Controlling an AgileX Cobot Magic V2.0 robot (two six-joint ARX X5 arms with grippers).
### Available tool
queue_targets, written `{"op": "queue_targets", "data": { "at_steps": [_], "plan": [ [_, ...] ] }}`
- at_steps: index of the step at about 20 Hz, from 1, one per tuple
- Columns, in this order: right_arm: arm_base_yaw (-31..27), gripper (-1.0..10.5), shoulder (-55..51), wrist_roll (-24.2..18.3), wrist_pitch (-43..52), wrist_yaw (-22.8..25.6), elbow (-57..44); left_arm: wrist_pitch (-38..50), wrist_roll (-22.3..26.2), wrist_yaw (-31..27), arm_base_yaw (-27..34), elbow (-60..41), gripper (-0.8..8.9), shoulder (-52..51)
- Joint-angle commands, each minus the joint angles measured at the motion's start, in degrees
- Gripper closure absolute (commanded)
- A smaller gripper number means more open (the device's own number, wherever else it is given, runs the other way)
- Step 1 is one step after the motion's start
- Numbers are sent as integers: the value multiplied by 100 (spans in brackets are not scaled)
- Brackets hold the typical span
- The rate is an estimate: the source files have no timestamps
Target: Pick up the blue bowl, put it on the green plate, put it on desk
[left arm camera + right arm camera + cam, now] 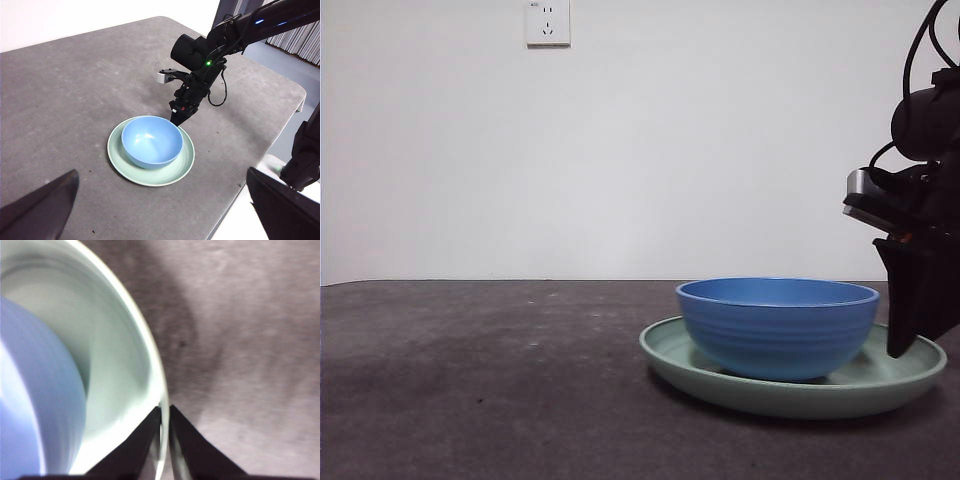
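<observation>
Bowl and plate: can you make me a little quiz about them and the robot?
1. True or false: the bowl sits on the plate.
2. What are the right gripper's jaws closed on? A the bowl's rim, B the plate's rim, C nothing.
3. Fill in: the left gripper hangs high above the desk with its jaws ____.

Key: 1 true; 2 B; 3 open.

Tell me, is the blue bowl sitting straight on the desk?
No, the blue bowl sits inside the green plate, and only the plate rests on the desk.
</observation>
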Motion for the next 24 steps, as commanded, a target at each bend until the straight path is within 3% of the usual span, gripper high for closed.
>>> {"op": "queue_targets", "data": {
  "at_steps": [1,10,24],
  "plan": [
    [33,931,116,111,2,-179,111,61,50,-28,-57,74,126,15],
    [140,932,116,533,-68,-570,597,61,52,-31,-57,74,126,15],
    [1314,932,251,1543,743,-664,754,7,55,-28,-57,74,126,15]
  ]
}}
